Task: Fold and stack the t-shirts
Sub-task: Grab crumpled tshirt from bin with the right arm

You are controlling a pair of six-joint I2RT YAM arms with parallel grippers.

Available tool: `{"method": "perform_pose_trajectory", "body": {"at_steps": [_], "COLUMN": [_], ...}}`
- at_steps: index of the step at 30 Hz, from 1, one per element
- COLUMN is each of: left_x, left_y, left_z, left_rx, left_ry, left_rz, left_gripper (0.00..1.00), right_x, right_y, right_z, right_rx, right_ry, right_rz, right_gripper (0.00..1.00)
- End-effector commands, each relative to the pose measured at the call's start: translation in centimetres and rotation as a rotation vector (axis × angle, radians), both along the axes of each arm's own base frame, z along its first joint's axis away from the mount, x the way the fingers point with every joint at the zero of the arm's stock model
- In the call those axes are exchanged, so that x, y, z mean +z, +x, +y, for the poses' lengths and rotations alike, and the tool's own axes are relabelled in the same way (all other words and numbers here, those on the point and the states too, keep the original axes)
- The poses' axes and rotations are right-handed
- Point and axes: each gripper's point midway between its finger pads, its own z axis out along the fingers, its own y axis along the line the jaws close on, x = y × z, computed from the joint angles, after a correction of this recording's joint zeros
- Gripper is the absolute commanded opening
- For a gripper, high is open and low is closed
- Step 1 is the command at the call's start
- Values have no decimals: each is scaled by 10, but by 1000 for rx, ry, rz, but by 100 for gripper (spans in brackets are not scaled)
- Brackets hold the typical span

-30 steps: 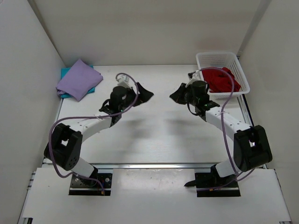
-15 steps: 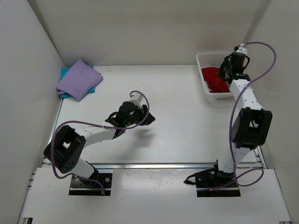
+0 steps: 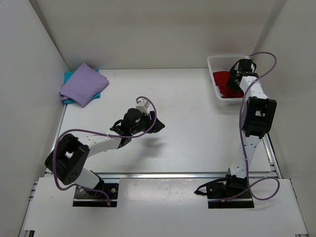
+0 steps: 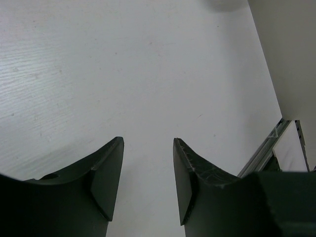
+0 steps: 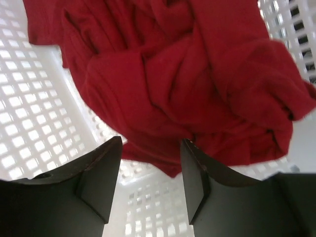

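A pale lavender t-shirt [image 3: 83, 85] lies folded on top of a teal t-shirt [image 3: 69, 76] at the table's far left. The dark red t-shirt [image 3: 222, 83] sits crumpled in the white mesh basket [image 3: 220, 61] at the far right. My right gripper [image 3: 233, 81] hangs over that basket. In the right wrist view it [image 5: 150, 141] is open just above the red t-shirt [image 5: 173, 74], with nothing between its fingers. My left gripper [image 3: 157, 126] hovers near the table's middle. In the left wrist view it [image 4: 147, 140] is open over bare table.
The white table [image 3: 197, 128] is walled on the left, back and right. The basket's mesh wall [image 5: 34, 123] surrounds the right fingers. A metal rail [image 4: 266, 148] runs along the table's edge in the left wrist view.
My right arm swung from the table's middle out to the basket and its gripper opened from shut. My left arm shifted toward the centre, its jaws narrowing to about half open.
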Motion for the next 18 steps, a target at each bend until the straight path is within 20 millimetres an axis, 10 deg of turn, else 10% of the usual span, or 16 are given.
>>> {"method": "perform_pose_trajectory", "body": {"at_steps": [1,6,9,14,18], "left_x": [17,15,15,17,19], "left_y": [-3,-1,2,4,6], "left_z": [-3,1,4,5,5], "left_rx": [-17,-2,8,8,11], "left_ry": [-44,-41,-48,-59,-82], "left_rz": [-35,-33,-27,-21,-10], "left_gripper": [55,54,54,53,52], "right_x": [30,18,2,49,151], "right_y": [28,51,60,67,61], "right_z": [-7,-17,-10,1,24], "right_rx": [4,-3,24,43,102], "right_ry": [-29,-10,29,40,-3], "right_rz": [-82,-71,-29,-115,-284], "right_gripper": [49,44,14,0,0]}}
